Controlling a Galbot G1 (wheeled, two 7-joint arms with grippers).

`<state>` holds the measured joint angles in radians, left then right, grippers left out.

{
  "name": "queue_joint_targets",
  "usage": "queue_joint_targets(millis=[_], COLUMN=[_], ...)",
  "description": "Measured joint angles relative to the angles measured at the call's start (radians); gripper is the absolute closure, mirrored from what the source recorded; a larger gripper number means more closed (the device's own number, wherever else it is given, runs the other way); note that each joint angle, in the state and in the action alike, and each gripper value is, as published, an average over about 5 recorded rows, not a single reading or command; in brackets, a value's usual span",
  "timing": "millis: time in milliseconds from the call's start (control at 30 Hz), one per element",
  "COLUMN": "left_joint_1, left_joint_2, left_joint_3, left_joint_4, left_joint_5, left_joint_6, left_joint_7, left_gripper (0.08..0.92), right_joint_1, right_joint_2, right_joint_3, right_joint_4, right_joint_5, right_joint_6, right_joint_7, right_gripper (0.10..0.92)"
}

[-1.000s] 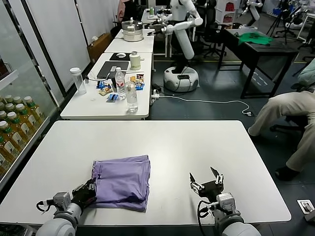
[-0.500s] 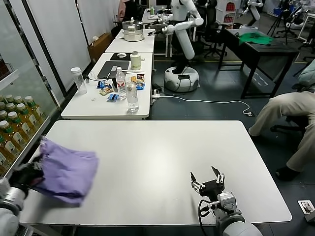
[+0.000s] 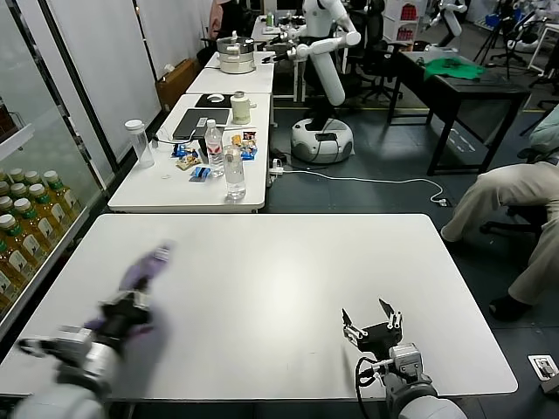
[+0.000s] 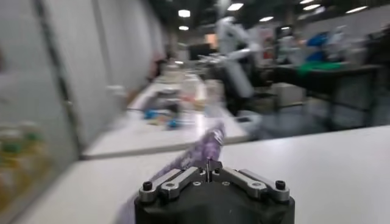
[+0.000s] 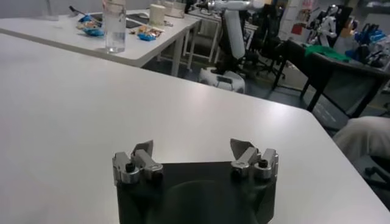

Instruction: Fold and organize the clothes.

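Note:
The clothes [image 3: 145, 272], a lavender-purple garment, hang as a blurred bunch above the front left of the white table [image 3: 288, 262]. My left gripper [image 3: 129, 309] is shut on them and is in fast motion. In the left wrist view the purple fabric [image 4: 205, 143] streams out from between the closed jaws of the left gripper [image 4: 208, 163]. My right gripper [image 3: 371, 321] rests open at the table's front right, nothing between its fingers. It looks the same in the right wrist view, where the right gripper [image 5: 192, 147] sits over bare tabletop.
A glass cabinet of bottled drinks [image 3: 22, 231] borders the table's left edge. Behind stands a side table [image 3: 188, 175] with bottles and snacks. Farther off are another robot [image 3: 323, 78], a black table with a green garment [image 3: 454, 68], and a seated person [image 3: 515, 201] at right.
A second ago the folded clothes lay on the table's front left. My left gripper carried them to the left edge, and now swings them back over the table. The right arm stayed still.

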<state>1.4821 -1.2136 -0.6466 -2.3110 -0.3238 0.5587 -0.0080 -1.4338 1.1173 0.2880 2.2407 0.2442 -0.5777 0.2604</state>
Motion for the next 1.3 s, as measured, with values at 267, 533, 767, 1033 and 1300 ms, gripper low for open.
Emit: queue_joint_targets(millis=[267,533,767,1033,1300], left_joint_1=[-0.070,-0.098,-0.081,-0.056,-0.050], left_joint_2=[-0.128,-0.119,-0.046,-0.021,-0.026], left_joint_3=[0.280,0.292,0.154,0.072,0.052], left_joint_4=[0.065,0.032,0.002,0.003,0.018], left_joint_5=[0.105,0.136,0.127,0.133,0.154], left_joint_6=[-0.088,-0.147,-0.184,-0.203,-0.218], left_joint_7=[-0.011,-0.047,-0.095,-0.113,-0.118], left_gripper=[0.728,0.494,0.295,0.179,0.177], right_joint_1=[0.007,0.033,0.093,0.150,0.163], right_joint_2=[-0.007,-0.005,0.020,0.063,0.090], right_joint_3=[-0.002,-0.008,-0.058,-0.188,-0.277], right_joint_4=[-0.001,-0.020,-0.056,-0.100,-0.134], right_joint_5=[0.001,0.006,0.037,0.182,0.306], right_joint_6=[0.000,0.000,0.000,-0.001,0.003], right_joint_7=[0.000,-0.007,-0.015,0.019,0.089], right_gripper=[0.203,0.203,0.203,0.203,0.205])
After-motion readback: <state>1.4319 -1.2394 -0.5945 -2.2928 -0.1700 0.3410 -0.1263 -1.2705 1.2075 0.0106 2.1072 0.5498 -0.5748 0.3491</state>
